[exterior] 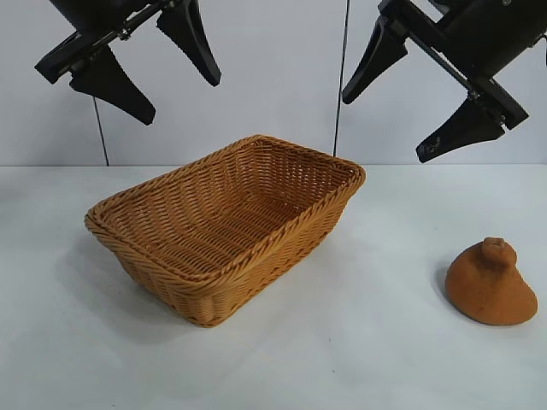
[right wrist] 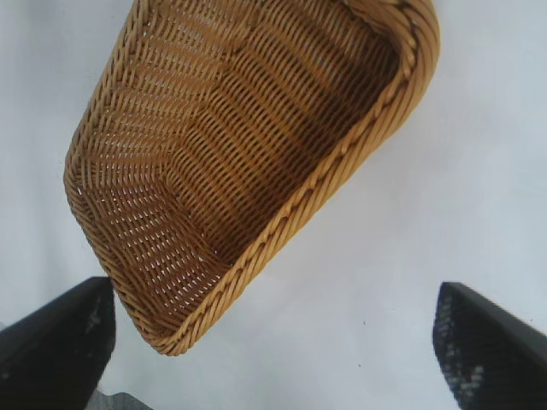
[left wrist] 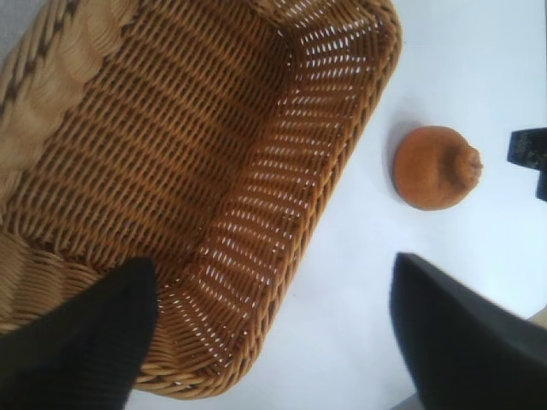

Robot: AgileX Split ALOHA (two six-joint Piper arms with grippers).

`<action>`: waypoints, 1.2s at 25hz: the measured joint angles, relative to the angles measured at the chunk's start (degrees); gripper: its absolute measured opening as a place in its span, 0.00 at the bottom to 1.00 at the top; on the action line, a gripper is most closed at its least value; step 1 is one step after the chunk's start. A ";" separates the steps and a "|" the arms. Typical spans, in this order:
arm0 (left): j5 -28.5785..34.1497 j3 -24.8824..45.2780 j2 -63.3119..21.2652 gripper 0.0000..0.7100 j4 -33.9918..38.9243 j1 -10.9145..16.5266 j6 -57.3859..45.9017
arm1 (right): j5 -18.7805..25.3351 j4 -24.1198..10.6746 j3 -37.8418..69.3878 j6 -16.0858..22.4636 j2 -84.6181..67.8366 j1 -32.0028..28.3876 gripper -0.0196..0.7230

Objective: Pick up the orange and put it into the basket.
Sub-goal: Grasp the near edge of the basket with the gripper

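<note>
Tan woven wicker basket sitting mid-table, knobby orange-brown orange lying well apart on bare white table, left gripper and right gripper hovering above with jaws spread, orange showing in left wrist view, missing from right wrist view

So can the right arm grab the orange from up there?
Probably not. The orange sits alone on the table, clear of the basket, but the left gripper hangs open nearer to it than the right.
</note>
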 joint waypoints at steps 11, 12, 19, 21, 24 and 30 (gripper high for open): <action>0.00 0.00 0.00 0.76 0.00 0.00 0.00 | -0.12 -0.18 0.00 -0.11 0.00 0.00 0.96; 0.00 0.00 0.00 0.76 0.00 0.00 0.00 | -0.19 -0.18 0.00 -0.11 0.00 0.00 0.96; -0.06 0.00 0.00 0.76 0.00 0.00 0.00 | -0.18 -0.18 0.00 -0.11 0.00 0.00 0.96; -0.72 0.00 0.00 0.76 0.00 0.00 0.00 | -0.18 -0.18 0.00 -0.11 0.00 0.00 0.96; -1.43 0.00 0.00 0.76 0.00 0.00 0.00 | -0.18 -0.18 0.00 -0.11 0.00 0.00 0.96; 1.57 0.00 -0.91 0.76 0.03 5.02 -0.56 | -0.18 -0.18 0.00 -0.11 0.00 0.00 0.96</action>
